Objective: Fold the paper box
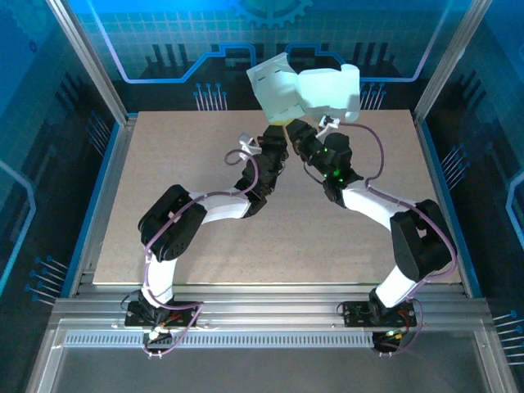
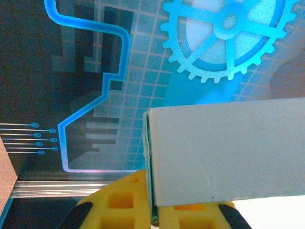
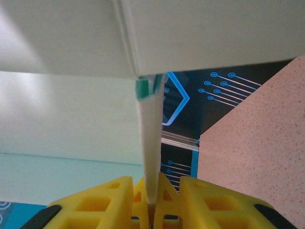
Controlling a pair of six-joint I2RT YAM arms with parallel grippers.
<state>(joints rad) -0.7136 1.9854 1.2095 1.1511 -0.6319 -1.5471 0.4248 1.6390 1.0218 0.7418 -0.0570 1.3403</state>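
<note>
The paper box is pale mint cardboard, partly folded, held up in the air over the back middle of the table. My left gripper reaches up to its lower left edge; in the left wrist view the yellow fingers are shut on a thin edge of the paper box, with the left gripper pinching the layered card. My right gripper comes up from the right. In the right wrist view a narrow flap of the paper box runs down between the yellow fingers, which the right gripper is closing from both sides.
The tan table lies below both raised arms, with bare surface at left, right and front. Aluminium frame posts and blue printed walls stand close behind the box. A metal rail runs along the near edge by the arm bases.
</note>
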